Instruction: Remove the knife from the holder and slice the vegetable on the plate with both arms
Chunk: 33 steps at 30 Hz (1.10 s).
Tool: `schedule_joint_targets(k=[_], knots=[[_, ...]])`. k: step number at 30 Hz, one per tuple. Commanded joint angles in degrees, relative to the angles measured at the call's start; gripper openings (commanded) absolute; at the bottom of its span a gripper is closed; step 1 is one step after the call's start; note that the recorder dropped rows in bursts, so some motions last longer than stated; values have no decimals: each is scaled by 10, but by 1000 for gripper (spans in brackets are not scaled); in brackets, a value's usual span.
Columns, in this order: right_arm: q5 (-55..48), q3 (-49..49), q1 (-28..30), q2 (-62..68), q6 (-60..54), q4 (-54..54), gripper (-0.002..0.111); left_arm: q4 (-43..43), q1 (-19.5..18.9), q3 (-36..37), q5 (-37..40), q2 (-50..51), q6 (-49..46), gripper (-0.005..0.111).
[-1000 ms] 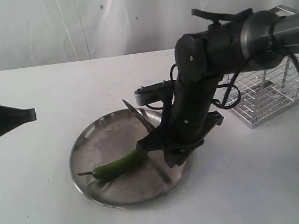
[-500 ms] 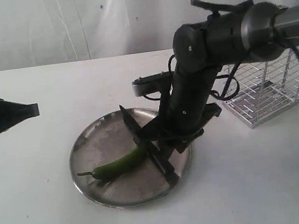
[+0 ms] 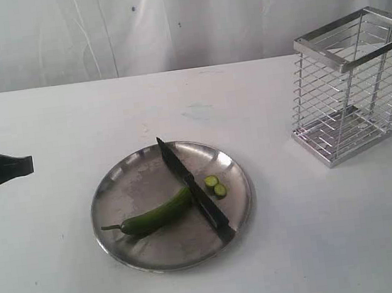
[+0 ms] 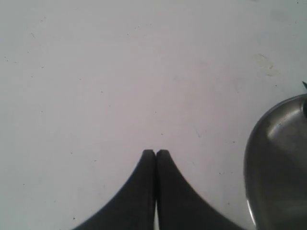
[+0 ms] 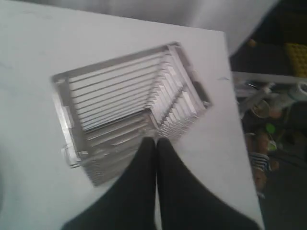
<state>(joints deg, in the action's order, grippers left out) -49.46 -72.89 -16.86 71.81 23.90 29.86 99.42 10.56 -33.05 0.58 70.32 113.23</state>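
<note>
plate (image 3: 118, 181): round steel, on the white table (image 3: 69, 276), centre-left in the exterior view; its rim also shows at the edge of the left wrist view (image 4: 268, 143).
knife (image 3: 196, 192): lying flat on the plate, dark blade tip toward the far rim, black handle toward the near-right rim; nothing is gripping it.
vegetable (image 3: 158, 215): green chilli on the plate, stem pointing left, cut end touching the knife blade on the blade's left side.
slices (image 3: 215, 185): two small green rounds on the plate just right of the blade, touching each other.
holder (image 3: 349, 85): wire-grid basket, upright on the table at the right, well apart from the plate; nothing visible inside it. Right wrist view looks down into it (image 5: 124, 105).
left hand (image 4: 156, 152): fingers pressed together, holding nothing, over bare table just beside the plate rim; in the exterior view it sits at the left edge (image 3: 28, 165), apart from the plate.
right hand (image 5: 156, 140): fingers together, empty, above the holder. In the exterior view only a dark blur at the top right corner, above the holder.
</note>
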Motion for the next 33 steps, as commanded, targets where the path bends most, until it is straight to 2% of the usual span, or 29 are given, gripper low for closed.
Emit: schedule_joint_targets(k=[1,5,9,12,17,21,24,26,29,31,33], knots=[[57,95,73,-112,-10,14,0,5,0,12,-34,-30,-3,0],[100,206,89,-236,8,-51,0,5,0,16,-85,-34,-4,0],[201,342,89,-399,1,-89,0,5,0,16,-88,-34,-4,0],[176,393,89,-505,1,-108,0,5,0,16,-86,-34,-4,0],[97,401,89,-635,1,-106,0,5,0,16,-85,-34,-4,0],[88,401,89,-717,1,-106,0,5,0,16,-85,-34,-4,0],[81,386,89,-718,-1,-81,0,5,0,16,-85,-34,-4,0],[137,384,89,-718,-6,-41,0,5,0,15,-85,-37,-4,0],[330,405,100,-718,-75,-32,0,5,0,15,-85,-37,-4,0],[438,429,102,-718,-185,-132,0,5,0,15,-79,-36,-4,0],[516,468,107,-718,-371,-292,0,5,0,15,-79,-36,-4,0]])
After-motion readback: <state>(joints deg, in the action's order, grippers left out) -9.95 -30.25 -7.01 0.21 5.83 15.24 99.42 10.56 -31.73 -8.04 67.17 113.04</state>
